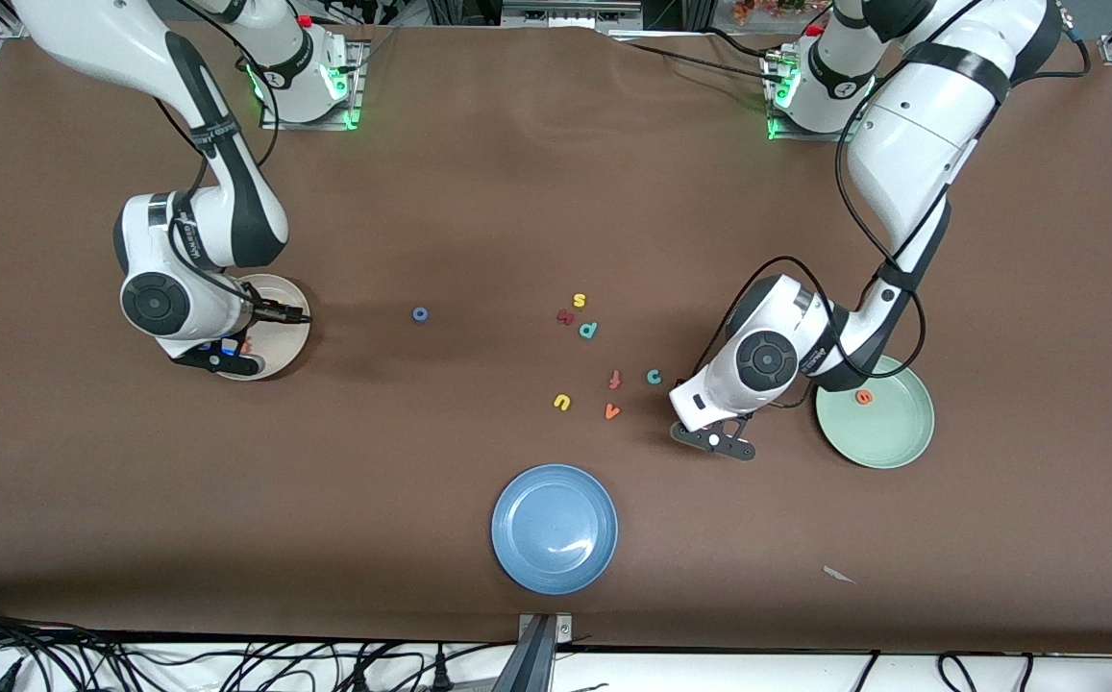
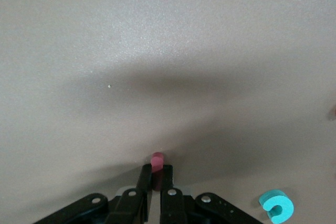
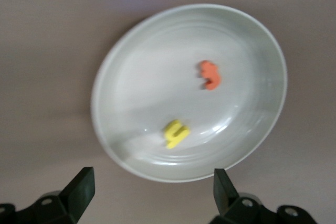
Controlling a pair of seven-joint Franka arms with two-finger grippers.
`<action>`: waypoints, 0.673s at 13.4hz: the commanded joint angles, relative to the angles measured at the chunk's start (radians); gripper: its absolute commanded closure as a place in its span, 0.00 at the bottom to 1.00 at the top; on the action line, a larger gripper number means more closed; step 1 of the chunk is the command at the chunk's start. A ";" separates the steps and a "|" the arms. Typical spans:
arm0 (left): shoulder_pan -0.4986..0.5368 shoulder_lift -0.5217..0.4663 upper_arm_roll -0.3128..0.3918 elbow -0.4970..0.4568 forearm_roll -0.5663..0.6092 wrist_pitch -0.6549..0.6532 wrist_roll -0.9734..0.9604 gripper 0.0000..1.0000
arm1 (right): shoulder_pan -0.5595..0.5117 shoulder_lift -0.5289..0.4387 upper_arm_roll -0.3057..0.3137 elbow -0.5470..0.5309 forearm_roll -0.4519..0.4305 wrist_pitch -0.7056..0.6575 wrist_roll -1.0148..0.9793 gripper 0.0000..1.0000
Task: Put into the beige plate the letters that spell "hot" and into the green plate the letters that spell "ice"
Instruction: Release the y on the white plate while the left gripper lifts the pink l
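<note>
Brown cloth covers the whole table (image 1: 479, 173), and most of it lies bare around my two pincers. My left gripper (image 1: 712, 440) is down at the cloth, its fingers (image 2: 145, 179) pinched tight on the dark red i (image 2: 157, 162), which stands up between the tips. Just beside that pincer, toward the right arm's end, lies the teal c (image 1: 654, 377), and a little on from it the salmon-red t-shaped letter (image 1: 615, 380), the orange v (image 1: 612, 412) and the yellow u (image 1: 562, 402); on its other flank the green plate (image 1: 892, 444) sits close, its rim near my wrist, with the orange e (image 1: 864, 396) already in it. Ahead of these fingers in the left wrist view the cloth runs open and unbroken. The blue plate (image 1: 554, 528) lies nearer the front camera than this pincer, well apart from it. My right gripper (image 3: 152, 192) hangs over the beige plate (image 3: 131, 77) with its jaws spread wide and nothing between them; under it in the dish lie the yellow h (image 3: 176, 134) and the orange t (image 3: 210, 75), apart from each other and clear of the rim. The blue o (image 1: 420, 313) rests alone on open cloth between this plate and the letter cluster, with free room all round it.
</note>
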 commanded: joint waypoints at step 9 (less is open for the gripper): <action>0.189 -0.129 -0.004 -0.010 0.026 -0.200 0.196 1.00 | 0.005 0.020 0.271 -0.068 0.048 0.210 0.304 0.01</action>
